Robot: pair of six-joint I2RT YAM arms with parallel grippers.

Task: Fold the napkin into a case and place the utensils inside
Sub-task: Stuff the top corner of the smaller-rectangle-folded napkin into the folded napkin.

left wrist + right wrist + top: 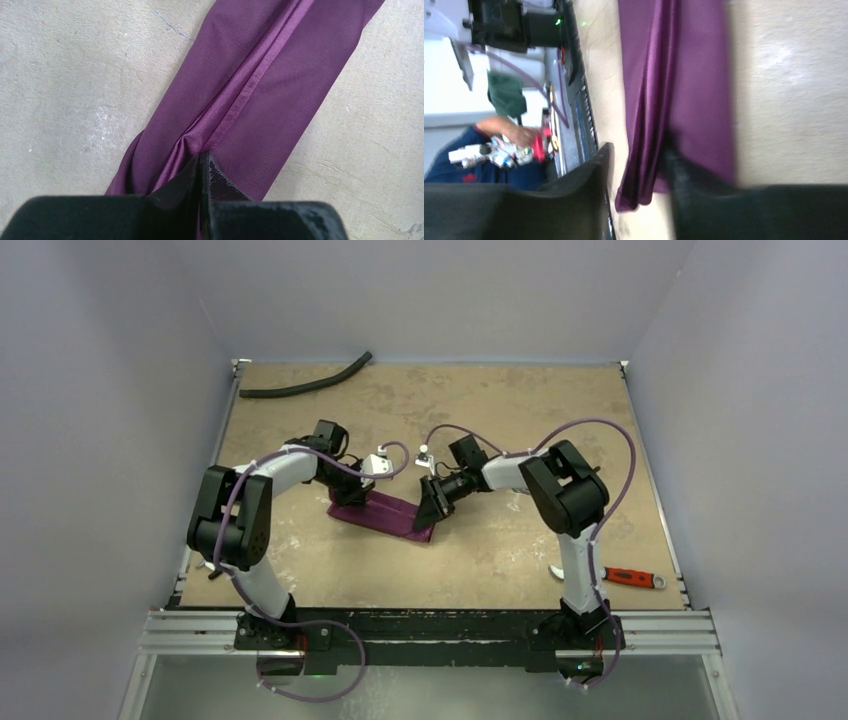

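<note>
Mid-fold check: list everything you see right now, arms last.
napkin: one, plum purple, folded into a long strip at the table's centre
fork and spoon: none visible in any view
hose: one, black, far left of the table
red-handled tool: one, red and silver, near right edge
table: one, mottled tan
person: one, dark blue top, beyond the table, right wrist view
left gripper: black, shut on one end of the napkin
right gripper: black, jaws apart at the other end

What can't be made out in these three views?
Fork, spoon: in no view.
Top view: napkin ends partly hidden beneath left claw and right claw.
Left wrist view: claw covers the pinched near end; top edge cuts the far end.
Right wrist view: blurred; whether the claw touches the cloth is unclear.
</note>
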